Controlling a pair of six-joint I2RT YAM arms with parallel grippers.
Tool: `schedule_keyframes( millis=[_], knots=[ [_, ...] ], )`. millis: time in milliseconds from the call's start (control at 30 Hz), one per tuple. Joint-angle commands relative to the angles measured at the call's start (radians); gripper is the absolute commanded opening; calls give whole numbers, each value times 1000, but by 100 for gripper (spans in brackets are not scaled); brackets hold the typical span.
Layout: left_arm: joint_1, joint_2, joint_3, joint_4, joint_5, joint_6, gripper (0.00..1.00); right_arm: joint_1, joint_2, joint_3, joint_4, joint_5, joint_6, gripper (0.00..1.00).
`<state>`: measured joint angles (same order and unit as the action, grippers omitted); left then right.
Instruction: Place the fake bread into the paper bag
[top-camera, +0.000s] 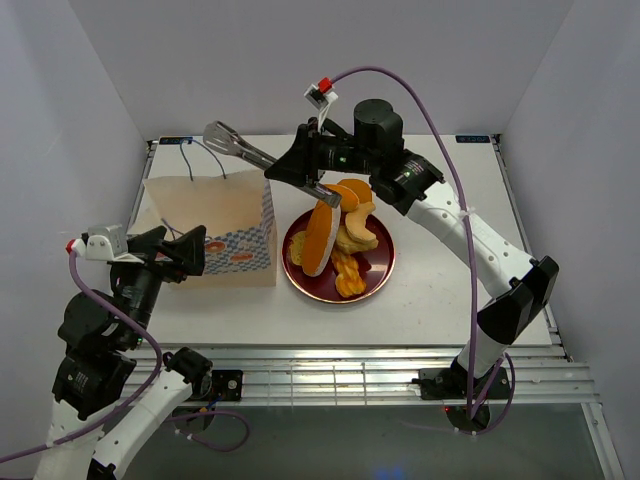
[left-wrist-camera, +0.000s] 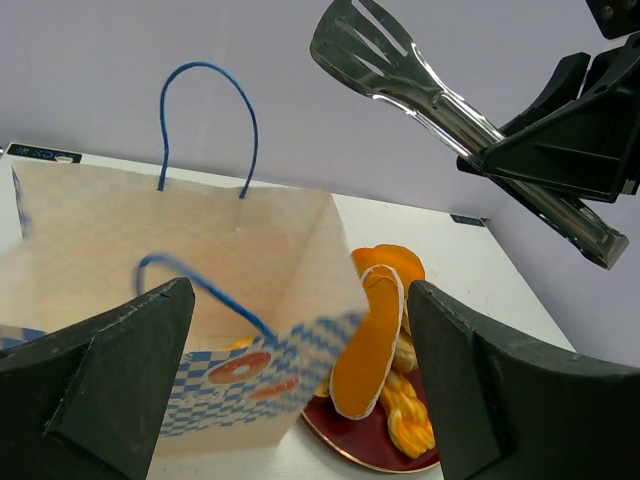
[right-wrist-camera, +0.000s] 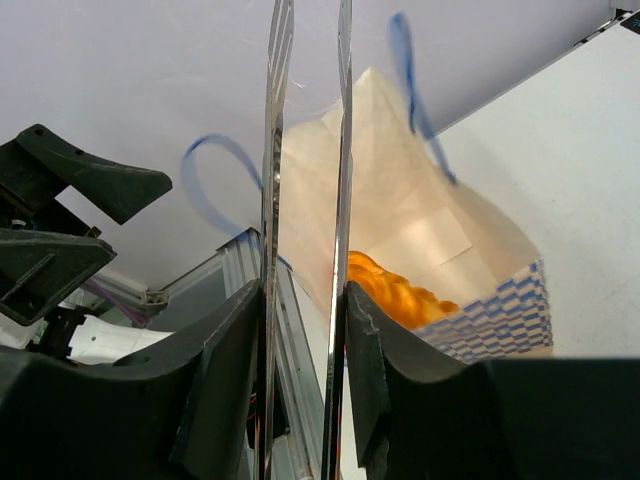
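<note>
The paper bag (top-camera: 210, 225) stands open at the table's left, its blue cord handles up; it also shows in the left wrist view (left-wrist-camera: 150, 250). One golden bread piece (right-wrist-camera: 395, 290) lies inside it. More fake bread (top-camera: 322, 238) is piled on the dark red plate (top-camera: 385, 270) to the bag's right: a long oval slice on end (left-wrist-camera: 370, 350) and a braided stick (top-camera: 348, 275). My right gripper (top-camera: 300, 170) is shut on metal tongs (top-camera: 240, 148), whose empty tips hang above the bag's back right corner. My left gripper (top-camera: 185, 255) is open and empty at the bag's front left.
The white table (top-camera: 450, 290) is enclosed by white walls at the back and both sides. A metal rail (top-camera: 330, 365) runs along the near edge. The right arm (top-camera: 470, 240) reaches across above the plate.
</note>
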<state>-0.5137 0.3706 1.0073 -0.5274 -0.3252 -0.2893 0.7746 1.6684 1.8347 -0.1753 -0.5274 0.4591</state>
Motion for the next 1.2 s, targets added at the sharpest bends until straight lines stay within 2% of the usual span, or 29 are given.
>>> schedule_keyframes(
  millis=[0,300,500,567,667,800,1167],
  knots=[
    [-3,-4,-10,-16,2,1,98,3,-50,0,76,-14,-17,43],
    [-3,14,-50,32,-20,16,98,3,-90,18,60,-6,-19,44],
    [-3,48,-73,107,-35,48,98,3,-173,2,-61,123,-91,46],
    [-3,54,-75,125,-38,55,98,3,-237,-70,-102,191,-105,47],
    [-3,68,-75,170,-41,64,98,2,-340,-204,-147,385,-126,47],
    [-3,86,-82,202,-44,76,98,0,-470,-389,-191,519,-131,51],
    [-3,116,-124,291,-60,90,97,-11,-722,-742,-280,745,-62,57]
  ],
)
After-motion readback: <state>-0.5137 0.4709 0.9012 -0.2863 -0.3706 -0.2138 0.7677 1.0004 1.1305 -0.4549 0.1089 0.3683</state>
